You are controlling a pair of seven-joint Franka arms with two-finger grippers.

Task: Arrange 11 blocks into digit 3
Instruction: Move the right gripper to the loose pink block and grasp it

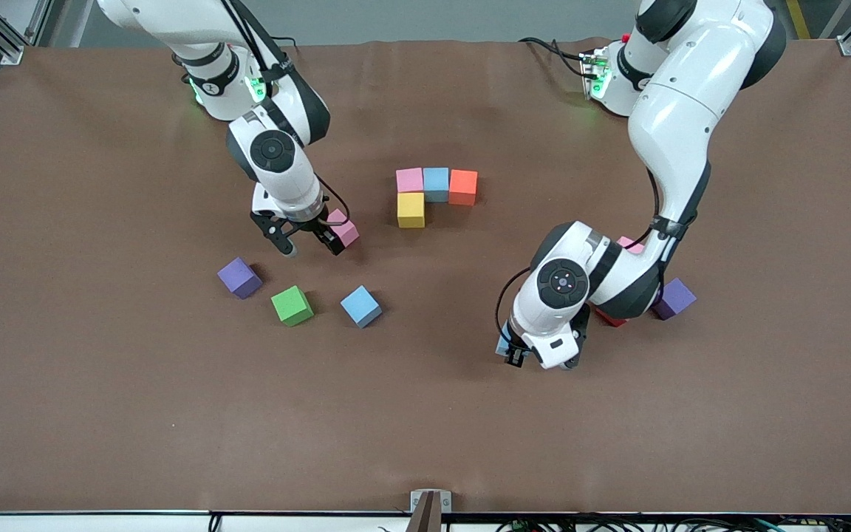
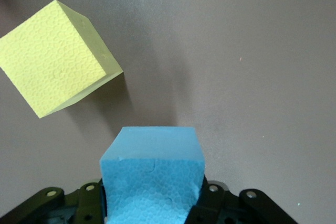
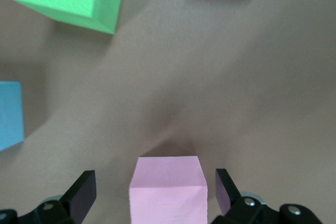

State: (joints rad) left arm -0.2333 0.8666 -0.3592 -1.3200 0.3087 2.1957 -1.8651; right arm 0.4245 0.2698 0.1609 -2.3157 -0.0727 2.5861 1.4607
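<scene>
- Left gripper (image 2: 152,205) pinches a light blue matte foam cube (image 2: 152,174); a yellow foam cube (image 2: 55,56) lies at its 11 o'clock.
- Right gripper (image 3: 155,195), fingers spread, hovers near a pink foam cube (image 3: 167,190).
- Four touching foam cubes (image 1: 434,191) sit mid-table.

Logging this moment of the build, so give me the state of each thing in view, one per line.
Left claw: shut on a light blue cube, beside a loose yellow cube.
Right claw: open, fingers still above a pink cube on the table.
Started figure: pink, light blue and orange cubes in a touching row, a yellow cube joined below the pink.
Green cube: loose.
Purple cube: loose.
</scene>
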